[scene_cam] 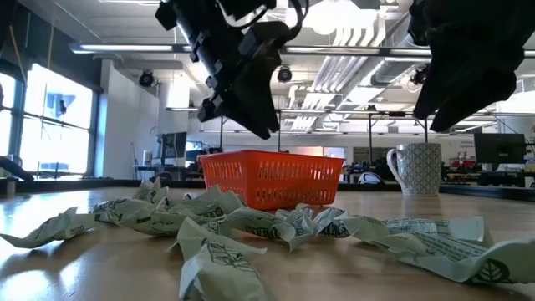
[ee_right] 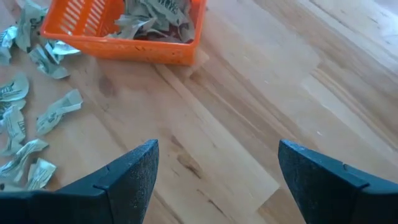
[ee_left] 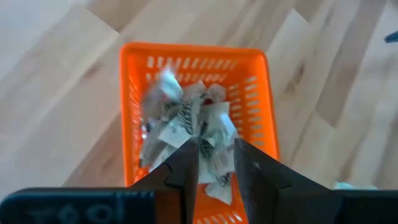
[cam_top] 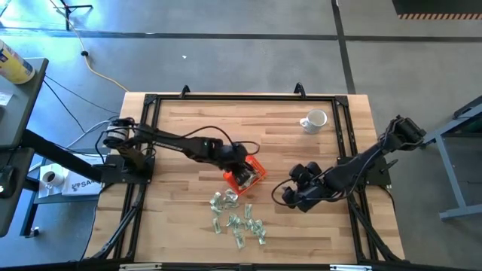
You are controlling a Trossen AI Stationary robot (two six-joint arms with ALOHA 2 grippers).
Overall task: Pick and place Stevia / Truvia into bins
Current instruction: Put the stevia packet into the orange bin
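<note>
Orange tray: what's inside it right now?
The tray holds a loose heap of crumpled sachets. The left gripper hangs right above it and covers the near part, so the tray's floor and the count cannot be seen.

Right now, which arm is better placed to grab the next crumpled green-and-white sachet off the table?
Probably the right gripper: open, empty, low beside the loose sachets. The left gripper is over the orange plastic tray.

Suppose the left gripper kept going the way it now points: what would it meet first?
Probably the sachets lying in the orange tray. The left gripper hangs above the tray, its fingers parted and pointing down into it; the depth is unclear.
</note>
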